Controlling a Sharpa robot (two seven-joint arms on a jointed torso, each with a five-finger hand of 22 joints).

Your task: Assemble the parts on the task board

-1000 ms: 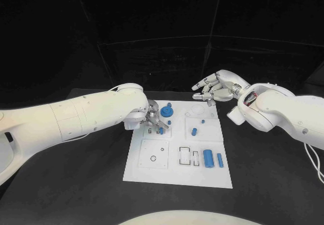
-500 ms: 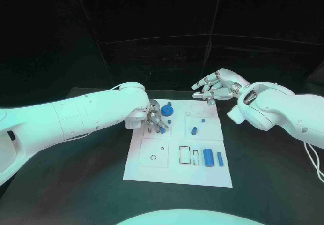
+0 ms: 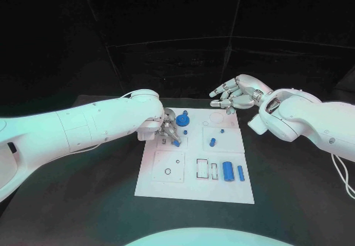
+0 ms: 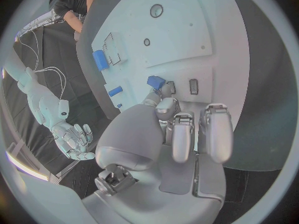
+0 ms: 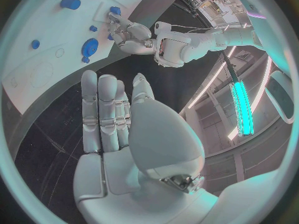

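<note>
A white task board [image 3: 194, 179] lay flat in the middle of a black table [image 3: 89, 205], and several small blue parts rested on it. The left hand [image 3: 167, 131] was lowered over the board's far left section, its fingertips pinching a small blue block [image 4: 155, 81] right beside two small rectangular slots in the plate. Just beyond that hand sat a round blue disc [image 3: 182, 121] with a small peg [image 3: 185, 112] near it. Toward the middle of the board stood a short blue piece [image 3: 212, 142], with a smaller one [image 3: 222, 131] a little farther back. In the near right section, a thick blue cylinder [image 3: 228, 170] and a thinner blue bar [image 3: 240, 173] lay side by side, next to outlined rectangular recesses. The right hand [image 3: 234, 95] was raised above the board's far right corner, fingers close together and holding nothing, well clear of the parts. The left arm [image 3: 81, 128] covered the table to the board's left.
</note>
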